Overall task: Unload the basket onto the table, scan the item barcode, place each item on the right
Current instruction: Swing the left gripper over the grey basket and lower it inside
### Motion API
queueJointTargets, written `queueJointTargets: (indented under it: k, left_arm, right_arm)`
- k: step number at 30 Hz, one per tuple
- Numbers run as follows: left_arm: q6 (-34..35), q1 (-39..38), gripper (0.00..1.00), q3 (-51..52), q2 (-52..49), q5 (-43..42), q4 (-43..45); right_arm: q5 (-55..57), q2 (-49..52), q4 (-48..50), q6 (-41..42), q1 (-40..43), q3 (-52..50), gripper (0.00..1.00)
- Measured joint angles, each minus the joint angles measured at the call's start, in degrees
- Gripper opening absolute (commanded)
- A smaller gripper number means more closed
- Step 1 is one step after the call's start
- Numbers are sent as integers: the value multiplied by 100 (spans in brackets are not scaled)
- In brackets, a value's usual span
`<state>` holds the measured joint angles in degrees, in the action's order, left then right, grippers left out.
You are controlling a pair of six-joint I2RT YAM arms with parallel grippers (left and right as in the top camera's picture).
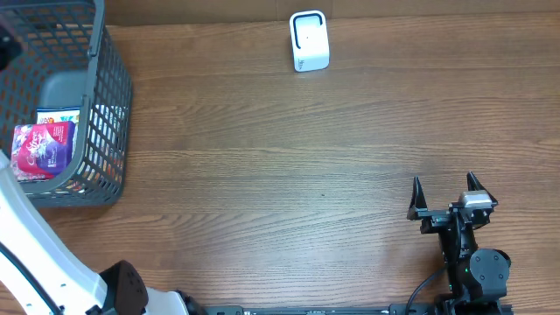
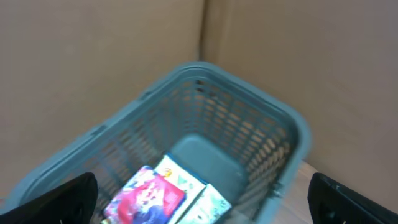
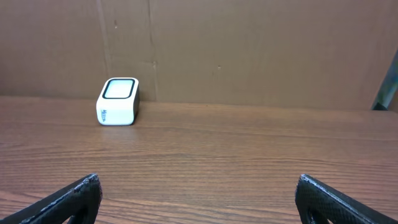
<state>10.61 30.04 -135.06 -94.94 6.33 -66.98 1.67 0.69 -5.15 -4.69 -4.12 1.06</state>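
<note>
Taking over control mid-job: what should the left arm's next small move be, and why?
Probably lower the left gripper into the basket toward the pink packet: its jaws stand open and empty above it, the packet lies on top, and nothing is at the scanner yet.

Packets (image 1: 41, 149) in basket (image 1: 114, 96), scanner (image 1: 308, 41) rightward
</note>
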Motion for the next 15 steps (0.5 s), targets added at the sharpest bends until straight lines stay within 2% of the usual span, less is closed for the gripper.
queueJointTargets:
  k: [6,15]
  left_arm:
    - [-199,35,100,-7,-323,155,-205]
    - [-608,76,100,470,-1102,1427,-146]
  right_arm:
    - [0,0,-2,0,0,0,100]
    - [0,0,-2,2,2,0,100]
